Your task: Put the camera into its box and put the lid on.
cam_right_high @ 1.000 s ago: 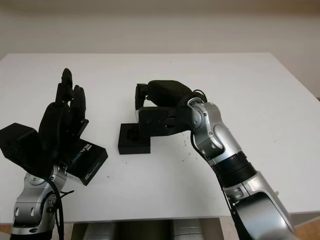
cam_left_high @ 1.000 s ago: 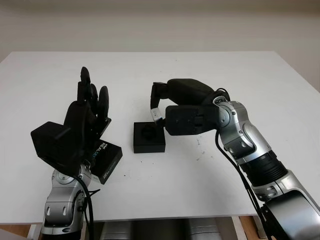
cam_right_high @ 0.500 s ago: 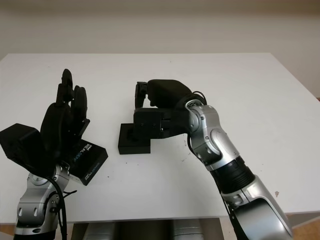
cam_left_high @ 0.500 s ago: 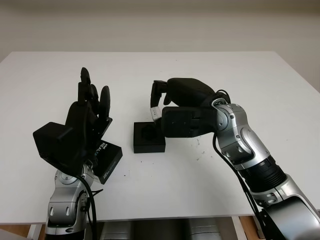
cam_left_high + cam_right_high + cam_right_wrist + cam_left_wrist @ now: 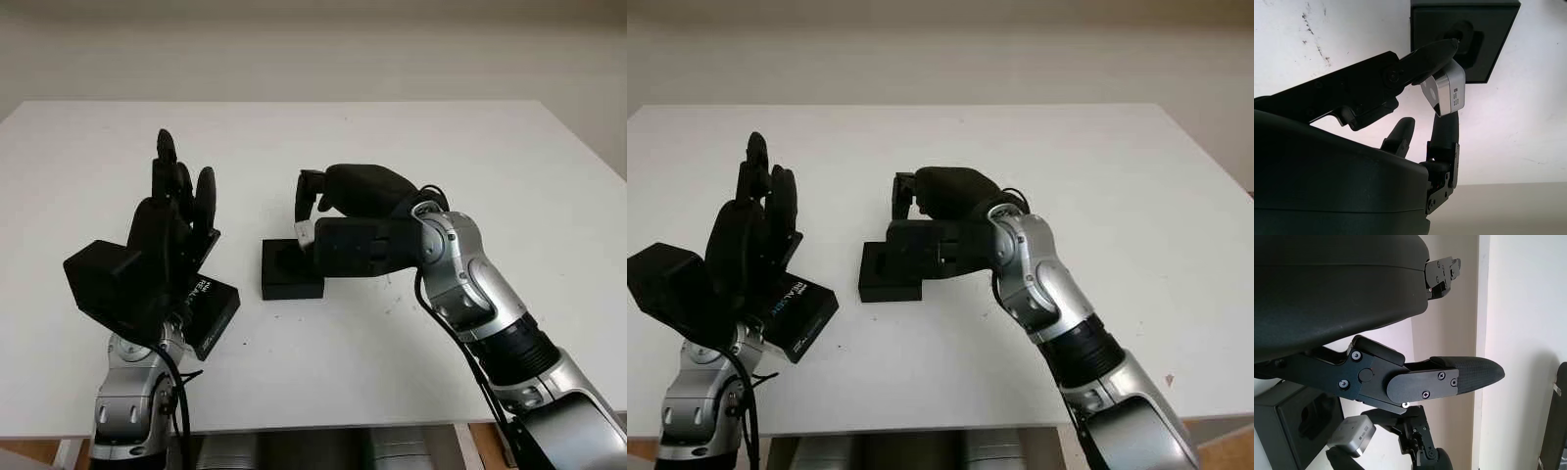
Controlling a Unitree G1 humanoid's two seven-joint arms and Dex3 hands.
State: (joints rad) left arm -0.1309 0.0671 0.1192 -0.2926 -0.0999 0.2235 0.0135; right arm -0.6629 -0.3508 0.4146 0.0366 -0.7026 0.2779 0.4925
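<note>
Right robot hand (image 5: 312,217), pinching the camera (image 5: 1447,92), has lowered toward the box (image 5: 290,269); insertion appears imminent. Left robot hand (image 5: 176,211) open, raised above the lid (image 5: 208,305).

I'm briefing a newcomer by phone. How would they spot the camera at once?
Start at the white table and find the small open black box at its middle. Just above the box's right edge, the right hand pinches the camera: a small silver block, the one pale thing among black parts.

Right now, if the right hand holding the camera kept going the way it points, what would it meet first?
Probably the left hand: the right hand holds the silver camera and points toward it, though depth is unclear.
</note>
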